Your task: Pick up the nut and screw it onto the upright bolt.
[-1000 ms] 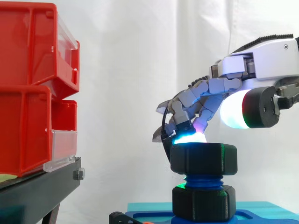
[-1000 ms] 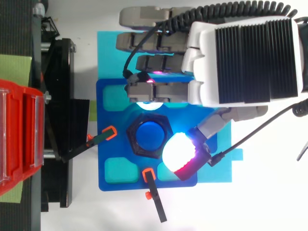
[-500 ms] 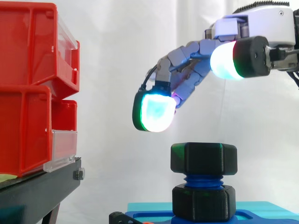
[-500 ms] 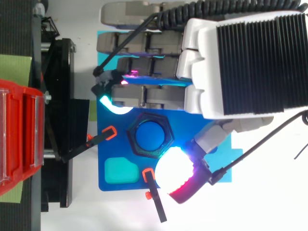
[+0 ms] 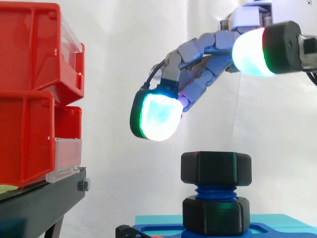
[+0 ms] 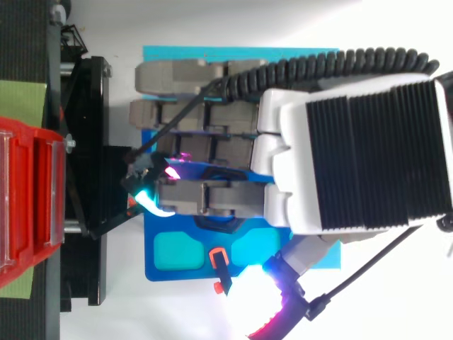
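Observation:
A black hex nut [image 5: 216, 168] sits threaded on top of the upright blue bolt [image 5: 214, 192]. A second black nut [image 5: 216, 214] sits lower on the same bolt, at the blue base plate [image 6: 185, 254]. My hand [image 5: 198, 64] hovers above the upper nut and a little to its left, clear of it. Its fingers [image 6: 205, 134] are stretched out and relaxed with nothing between them. One glowing fingertip [image 5: 156, 118] hangs above and left of the nut; the thumb pad [image 5: 250, 51] glows up at the right. From above, the hand covers the bolt.
Red bins [image 5: 34, 89] stand stacked on a black stand [image 5: 39, 203] at the left. The blue plate lies on a cyan mat [image 6: 241, 53]. Orange-tipped black clamps [image 6: 225, 280] hold the plate's edges.
My hand let go of the upper nut and rose off it, moving up and to the left. The nut stays on the bolt.

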{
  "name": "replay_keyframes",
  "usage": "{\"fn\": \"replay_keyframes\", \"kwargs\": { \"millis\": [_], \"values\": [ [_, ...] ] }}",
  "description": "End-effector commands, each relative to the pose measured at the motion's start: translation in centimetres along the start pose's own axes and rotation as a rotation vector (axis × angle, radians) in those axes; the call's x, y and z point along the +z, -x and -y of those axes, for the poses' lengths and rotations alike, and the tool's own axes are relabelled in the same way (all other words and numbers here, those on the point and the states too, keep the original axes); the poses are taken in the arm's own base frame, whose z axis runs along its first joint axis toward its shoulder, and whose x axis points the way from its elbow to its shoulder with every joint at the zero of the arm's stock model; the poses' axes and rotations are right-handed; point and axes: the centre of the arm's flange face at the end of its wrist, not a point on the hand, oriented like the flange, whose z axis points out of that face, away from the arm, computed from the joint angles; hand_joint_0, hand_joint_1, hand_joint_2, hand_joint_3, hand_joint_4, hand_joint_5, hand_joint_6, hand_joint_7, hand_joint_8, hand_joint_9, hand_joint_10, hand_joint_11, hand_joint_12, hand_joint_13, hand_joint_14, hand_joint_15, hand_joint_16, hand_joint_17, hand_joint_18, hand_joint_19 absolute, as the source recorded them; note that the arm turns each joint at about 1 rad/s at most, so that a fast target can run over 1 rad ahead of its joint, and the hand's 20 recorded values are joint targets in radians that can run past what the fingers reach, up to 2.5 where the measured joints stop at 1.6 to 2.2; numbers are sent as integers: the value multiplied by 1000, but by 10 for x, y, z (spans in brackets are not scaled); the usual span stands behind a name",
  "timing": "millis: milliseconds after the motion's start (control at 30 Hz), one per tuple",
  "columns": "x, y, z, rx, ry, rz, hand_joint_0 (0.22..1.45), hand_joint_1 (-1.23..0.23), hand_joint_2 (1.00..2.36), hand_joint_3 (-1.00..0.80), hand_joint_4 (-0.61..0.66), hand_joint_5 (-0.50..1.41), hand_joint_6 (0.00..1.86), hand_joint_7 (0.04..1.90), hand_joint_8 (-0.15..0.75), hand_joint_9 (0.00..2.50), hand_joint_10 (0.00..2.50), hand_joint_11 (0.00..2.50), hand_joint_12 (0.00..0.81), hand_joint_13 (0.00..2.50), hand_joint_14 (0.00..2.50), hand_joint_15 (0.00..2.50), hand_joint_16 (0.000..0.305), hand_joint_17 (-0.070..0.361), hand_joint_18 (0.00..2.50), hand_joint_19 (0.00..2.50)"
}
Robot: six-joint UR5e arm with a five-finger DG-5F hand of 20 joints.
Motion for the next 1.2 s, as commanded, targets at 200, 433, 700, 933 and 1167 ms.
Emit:
{"fn": "replay_keyframes", "kwargs": {
  "millis": [200,433,700,933,1167],
  "values": [
    [4,-12,-11,27,1,13,459,-48,1000,-500,228,-100,503,809,266,685,0,0,318,405,0,0,33,75,0,0],
    [4,-12,-12,33,4,13,462,-56,1000,-500,238,-93,503,841,270,700,0,0,315,411,0,0,33,73,7,0],
    [5,-13,-15,34,6,5,466,-70,1000,-500,246,-82,503,892,274,723,0,0,309,430,0,0,31,70,21,0],
    [3,-15,-15,36,-6,-11,470,-90,1000,-500,258,-74,504,919,277,743,0,0,306,441,0,0,30,68,38,0],
    [1,-19,-11,37,-11,-14,476,-83,1000,-500,223,-51,504,1148,284,788,0,0,296,472,0,0,29,64,69,0]
  ]
}}
